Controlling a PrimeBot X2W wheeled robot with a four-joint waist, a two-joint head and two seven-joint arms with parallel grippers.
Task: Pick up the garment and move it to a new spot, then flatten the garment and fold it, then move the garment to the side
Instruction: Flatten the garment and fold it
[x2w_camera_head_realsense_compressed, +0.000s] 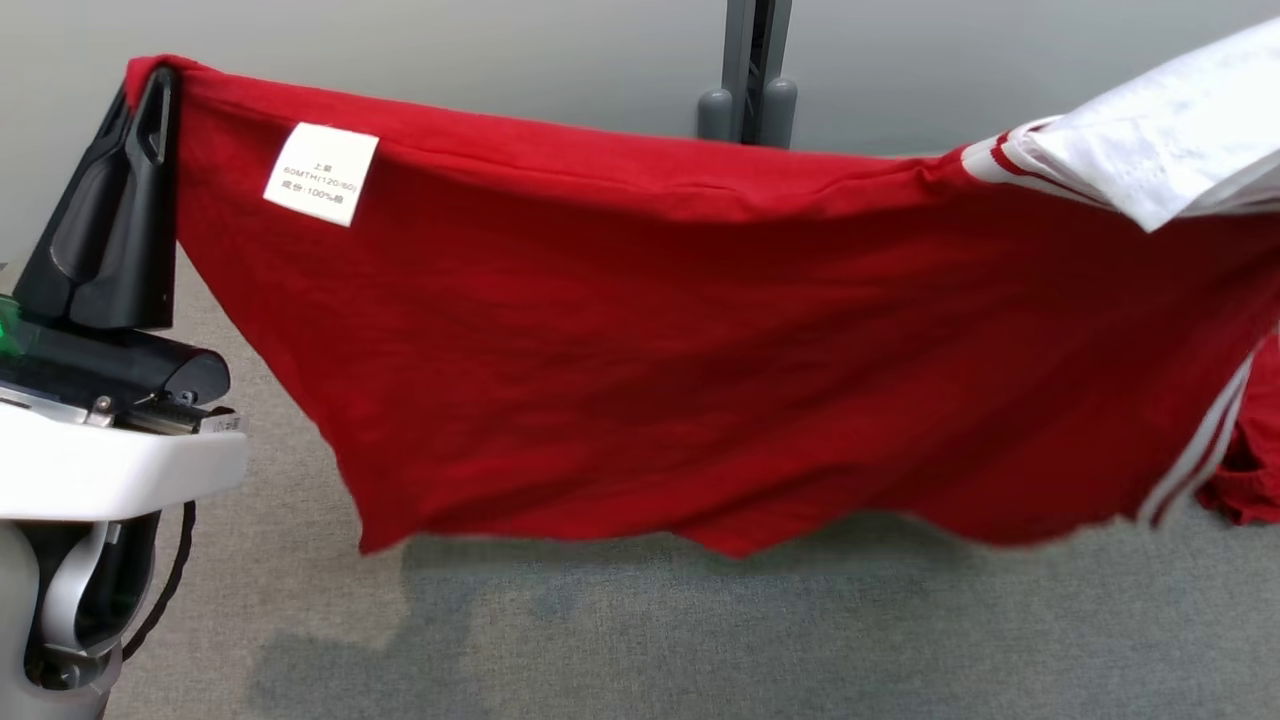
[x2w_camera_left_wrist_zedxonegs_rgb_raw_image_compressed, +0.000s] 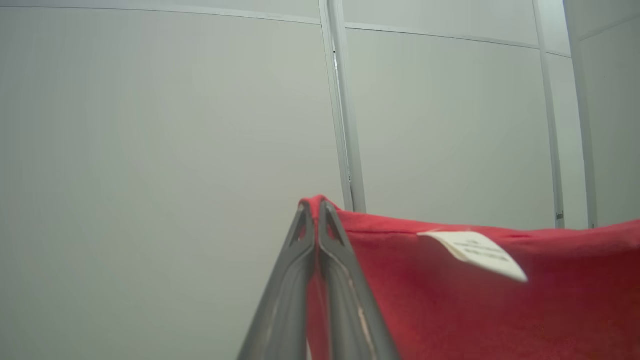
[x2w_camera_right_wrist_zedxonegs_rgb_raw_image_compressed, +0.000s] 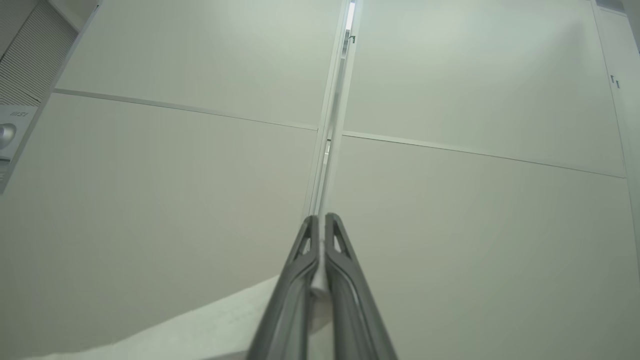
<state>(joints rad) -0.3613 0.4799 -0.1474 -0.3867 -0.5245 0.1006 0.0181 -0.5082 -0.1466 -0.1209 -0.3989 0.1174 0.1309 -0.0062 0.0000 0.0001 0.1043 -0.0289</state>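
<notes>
The red garment (x2w_camera_head_realsense_compressed: 700, 380) hangs spread wide in the air above the grey surface, its lower edge loose and wavy. A white label (x2w_camera_head_realsense_compressed: 320, 173) sits near its top left corner. My left gripper (x2w_camera_head_realsense_compressed: 150, 90) is shut on that corner, and in the left wrist view its fingertips (x2w_camera_left_wrist_zedxonegs_rgb_raw_image_compressed: 315, 205) pinch the red cloth (x2w_camera_left_wrist_zedxonegs_rgb_raw_image_compressed: 500, 310) beside the label (x2w_camera_left_wrist_zedxonegs_rgb_raw_image_compressed: 475, 252). At the top right the red cloth ends in white stripes and a white fabric panel (x2w_camera_head_realsense_compressed: 1150, 150). In the right wrist view my right gripper (x2w_camera_right_wrist_zedxonegs_rgb_raw_image_compressed: 320, 220) is shut on white fabric (x2w_camera_right_wrist_zedxonegs_rgb_raw_image_compressed: 200, 330).
A grey carpet-like surface (x2w_camera_head_realsense_compressed: 700, 640) lies under the garment. A grey post (x2w_camera_head_realsense_compressed: 750, 70) with two rounded feet stands behind it. My own white body and cabling (x2w_camera_head_realsense_compressed: 100, 470) fill the lower left. Pale wall panels (x2w_camera_right_wrist_zedxonegs_rgb_raw_image_compressed: 450, 225) face both wrists.
</notes>
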